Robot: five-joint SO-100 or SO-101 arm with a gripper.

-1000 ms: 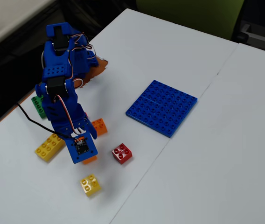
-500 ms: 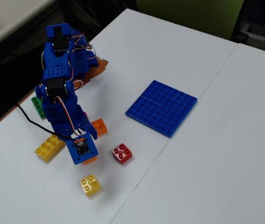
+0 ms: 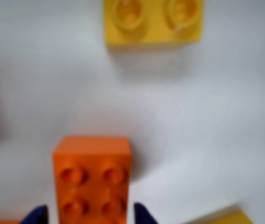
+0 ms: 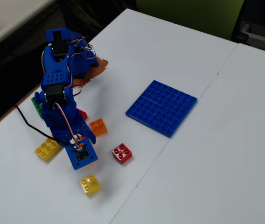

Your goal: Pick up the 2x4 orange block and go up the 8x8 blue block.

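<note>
So the jaws (image 3: 88,215) sit spread on either side of the orange block (image 3: 92,179), not pinching it yet, block flat on the desk (image 3: 207,116). Grasping step, I'd say. Next: squeeze, lift, head over to the blue plate (image 4: 162,107).

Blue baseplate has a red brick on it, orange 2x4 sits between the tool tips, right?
Not quite: the blue baseplate is bare in the fixed view; the red brick lies on the table beside it. The orange 2x4 does sit between the tool tips, per the wrist view.
</note>
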